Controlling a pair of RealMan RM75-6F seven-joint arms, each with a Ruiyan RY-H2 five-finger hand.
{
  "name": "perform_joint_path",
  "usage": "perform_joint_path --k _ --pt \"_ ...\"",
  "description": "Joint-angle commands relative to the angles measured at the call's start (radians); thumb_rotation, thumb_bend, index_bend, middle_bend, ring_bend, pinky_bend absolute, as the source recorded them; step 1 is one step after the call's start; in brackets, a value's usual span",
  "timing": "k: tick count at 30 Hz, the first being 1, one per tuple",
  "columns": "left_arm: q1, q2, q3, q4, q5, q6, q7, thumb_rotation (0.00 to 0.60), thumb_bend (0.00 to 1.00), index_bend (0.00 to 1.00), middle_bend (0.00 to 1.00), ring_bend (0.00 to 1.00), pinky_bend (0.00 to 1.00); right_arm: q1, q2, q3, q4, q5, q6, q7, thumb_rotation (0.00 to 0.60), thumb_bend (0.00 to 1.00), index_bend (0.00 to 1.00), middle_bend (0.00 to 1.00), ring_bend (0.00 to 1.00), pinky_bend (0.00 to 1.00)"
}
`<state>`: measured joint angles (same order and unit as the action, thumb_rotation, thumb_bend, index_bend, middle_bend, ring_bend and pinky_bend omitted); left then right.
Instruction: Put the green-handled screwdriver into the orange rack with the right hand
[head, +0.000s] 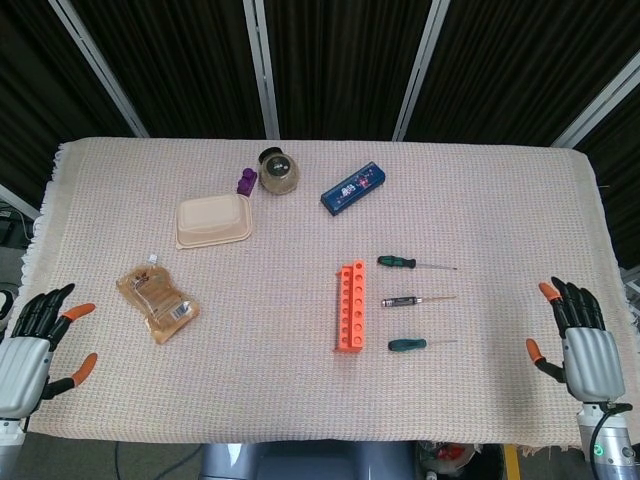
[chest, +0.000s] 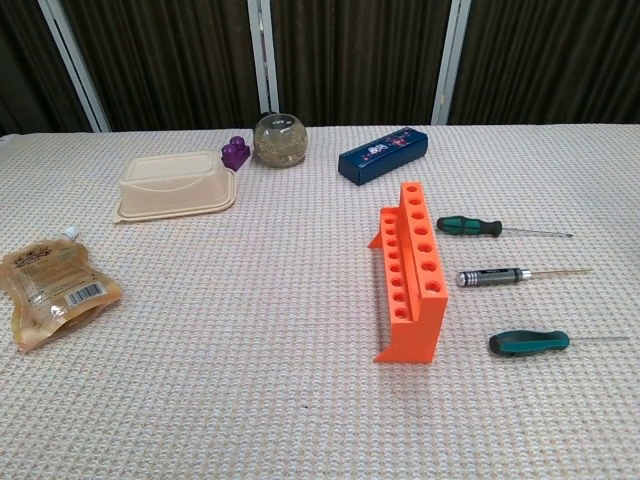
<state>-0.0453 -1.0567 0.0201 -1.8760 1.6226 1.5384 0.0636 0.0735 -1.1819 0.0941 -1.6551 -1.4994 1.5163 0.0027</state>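
The green-handled screwdriver (head: 397, 262) lies flat on the surface just right of the orange rack (head: 349, 306), level with its far end, handle toward the rack and shaft pointing away, crosswise to the rack's long axis. The right hand (head: 577, 342) (empty, fingers spread) sits well right of the rack at the near edge; the reach runs left and forward. The left hand (head: 30, 345), also released, is farther off.

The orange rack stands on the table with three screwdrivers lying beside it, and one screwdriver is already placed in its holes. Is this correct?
Not quite. The orange rack has three screwdrivers lying beside it on the table, but none is in its holes: the chest view shows every hole empty. The green-handled screwdriver lies flat on the cloth, apart from the rack.
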Motion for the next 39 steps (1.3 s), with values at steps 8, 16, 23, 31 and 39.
perform_joint_path --k 8,16,23,31,39 --pt "-0.012 0.003 -0.018 0.011 -0.019 -0.009 -0.013 0.6 0.32 0.22 0.02 0.0 0.0 0.056 0.033 0.003 -0.077 -0.021 -0.072 -0.135 0.6 0.28 0.24 0.09 0.0 0.0" --pt "-0.024 0.003 -0.032 0.024 -0.045 -0.026 -0.017 0.6 0.32 0.22 0.02 0.0 0.0 0.14 0.021 0.03 -0.151 0.004 -0.181 -0.253 0.6 0.28 0.28 0.09 0.0 0.0" --pt "-0.033 0.002 -0.04 0.026 -0.054 -0.037 -0.018 0.6 0.32 0.22 0.02 0.0 0.0 0.234 -0.023 0.099 -0.154 0.098 -0.278 -0.318 0.6 0.28 0.3 0.1 0.0 0.0" --pt "-0.04 -0.001 -0.039 0.024 -0.061 -0.052 -0.011 0.6 0.32 0.22 0.01 0.0 0.0 0.354 -0.108 0.173 -0.122 0.24 -0.384 -0.402 0.6 0.28 0.32 0.1 0.0 0.0" --pt "-0.048 -0.003 -0.041 0.017 -0.077 -0.069 0.002 0.6 0.33 0.22 0.01 0.0 0.0 0.481 -0.214 0.215 -0.027 0.409 -0.48 -0.515 0.6 0.28 0.32 0.11 0.0 0.0"
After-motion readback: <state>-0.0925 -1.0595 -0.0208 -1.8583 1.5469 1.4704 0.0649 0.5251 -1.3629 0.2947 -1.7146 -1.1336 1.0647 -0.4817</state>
